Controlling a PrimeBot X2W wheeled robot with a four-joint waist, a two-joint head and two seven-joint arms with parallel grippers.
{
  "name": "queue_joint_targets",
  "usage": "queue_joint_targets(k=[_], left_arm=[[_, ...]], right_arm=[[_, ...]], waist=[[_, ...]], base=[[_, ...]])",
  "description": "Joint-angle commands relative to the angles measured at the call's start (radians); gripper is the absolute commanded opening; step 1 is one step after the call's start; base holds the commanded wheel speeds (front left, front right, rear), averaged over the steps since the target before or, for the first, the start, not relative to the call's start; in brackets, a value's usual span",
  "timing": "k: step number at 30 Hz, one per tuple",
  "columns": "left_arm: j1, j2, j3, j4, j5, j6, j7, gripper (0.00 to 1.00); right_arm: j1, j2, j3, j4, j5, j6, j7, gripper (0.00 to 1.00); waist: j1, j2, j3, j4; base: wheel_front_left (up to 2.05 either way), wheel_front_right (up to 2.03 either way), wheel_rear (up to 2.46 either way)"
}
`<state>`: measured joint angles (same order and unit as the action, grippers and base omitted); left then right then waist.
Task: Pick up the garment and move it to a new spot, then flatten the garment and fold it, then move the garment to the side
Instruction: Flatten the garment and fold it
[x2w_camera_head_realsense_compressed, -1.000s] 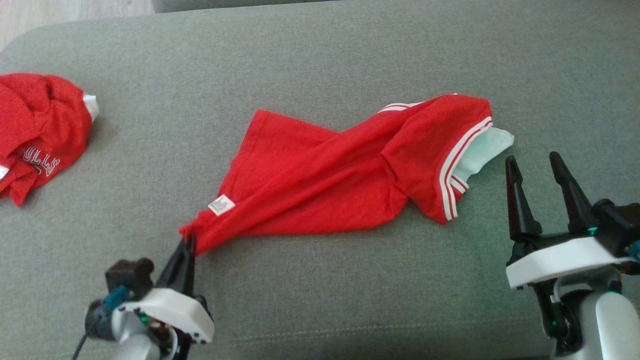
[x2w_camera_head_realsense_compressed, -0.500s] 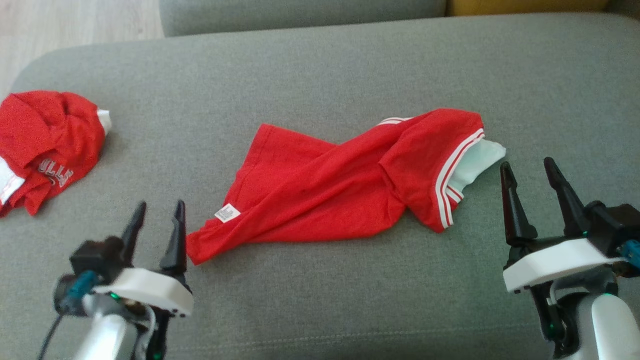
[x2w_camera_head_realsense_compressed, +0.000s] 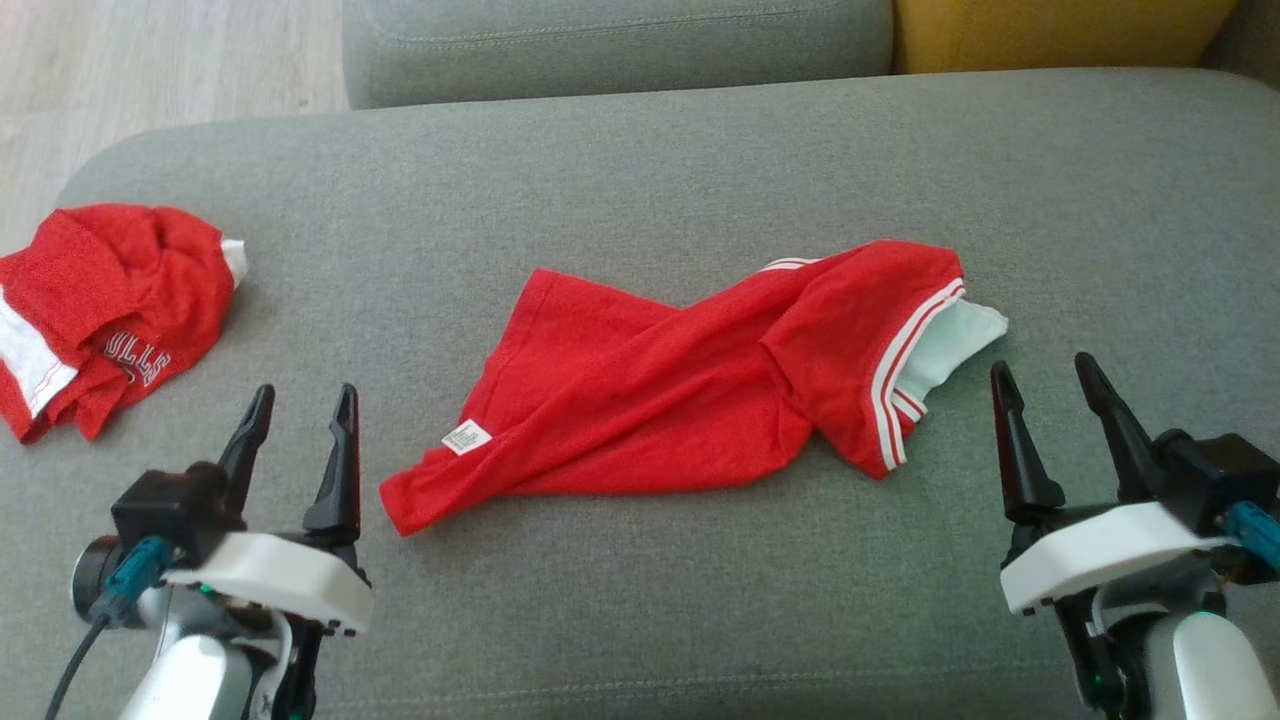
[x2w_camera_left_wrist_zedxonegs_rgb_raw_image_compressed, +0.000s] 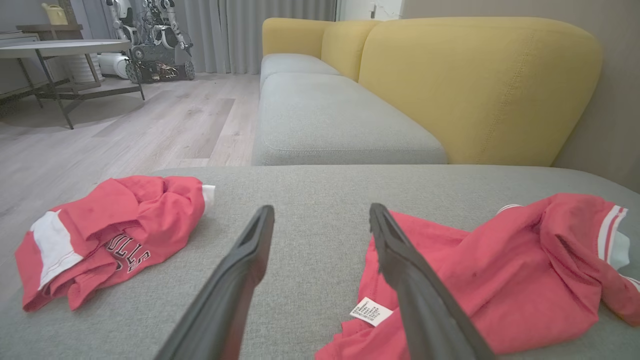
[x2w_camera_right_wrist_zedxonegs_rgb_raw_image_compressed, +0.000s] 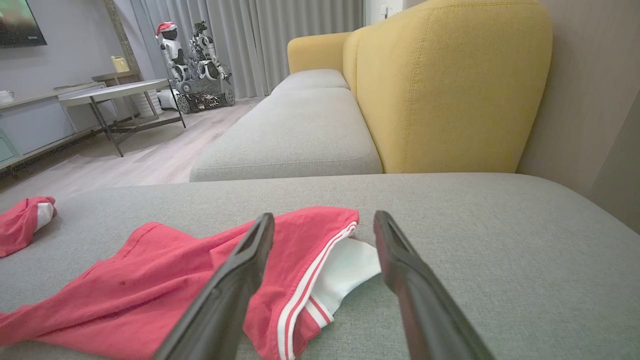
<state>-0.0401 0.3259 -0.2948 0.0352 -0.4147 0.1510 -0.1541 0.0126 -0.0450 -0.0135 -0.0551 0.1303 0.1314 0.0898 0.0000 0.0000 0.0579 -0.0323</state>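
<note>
The garment (x2w_camera_head_realsense_compressed: 690, 385) is a red shirt with white-striped trim, lying twisted and stretched across the middle of the grey cushion (x2w_camera_head_realsense_compressed: 640, 170); a white label shows near its lower left corner. It also appears as the garment (x2w_camera_left_wrist_zedxonegs_rgb_raw_image_compressed: 500, 270) and the garment (x2w_camera_right_wrist_zedxonegs_rgb_raw_image_compressed: 165, 280) in the wrist views. My left gripper (x2w_camera_head_realsense_compressed: 300, 405) stands open just left of that corner, holding nothing. My right gripper (x2w_camera_head_realsense_compressed: 1040, 375) is open too, a little right of the striped sleeve and its pale lining.
A second red garment (x2w_camera_head_realsense_compressed: 110, 310) with white lettering lies bunched at the cushion's left edge. Behind are another grey seat (x2w_camera_left_wrist_zedxonegs_rgb_raw_image_compressed: 330, 115), a yellow backrest (x2w_camera_left_wrist_zedxonegs_rgb_raw_image_compressed: 480, 85) and wooden floor (x2w_camera_left_wrist_zedxonegs_rgb_raw_image_compressed: 125, 130) with a table and a parked robot.
My left gripper has let go of the garment's lower left corner, opened and drawn back to the left. The corner now lies flat. The head camera has tilted up.
</note>
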Motion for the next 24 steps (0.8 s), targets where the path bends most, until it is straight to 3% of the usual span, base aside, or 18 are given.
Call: queue_joint_targets(k=[1, 14, 19, 24], left_arm=[[-0.039, 0.03, 0.038, -0.043, 0.013, 0.009, 0.003, 1.0], [-0.051, 0.038, 0.027, -0.074, 0.025, 0.025, 0.017, 1.0], [-0.08, 0.033, 0.02, -0.081, 0.028, 0.022, 0.01, 1.0], [-0.112, 0.025, 0.013, -0.074, 0.03, 0.018, -0.004, 1.0]], right_arm=[[-0.025, -0.005, 0.023, -0.033, -0.005, -0.001, 0.003, 1.0], [-0.095, -0.028, -0.014, 0.016, 0.015, -0.001, 0.005, 1.0], [-0.237, -0.09, -0.037, 0.139, 0.05, -0.001, 0.04, 1.0], [-0.414, -0.158, 0.012, 0.34, 0.084, -0.001, 0.095, 1.0]], waist=[[0.0, 0.0, 0.0, 0.001], [0.0, 0.0, 0.031, 0.031], [0.0, 0.0, 0.078, 0.058], [0.0, 0.0, 0.124, 0.08]], base=[[0.0, 0.0, 0.0], [0.0, 0.0, 0.0], [0.0, 0.0, 0.0], [0.0, 0.0, 0.0]])
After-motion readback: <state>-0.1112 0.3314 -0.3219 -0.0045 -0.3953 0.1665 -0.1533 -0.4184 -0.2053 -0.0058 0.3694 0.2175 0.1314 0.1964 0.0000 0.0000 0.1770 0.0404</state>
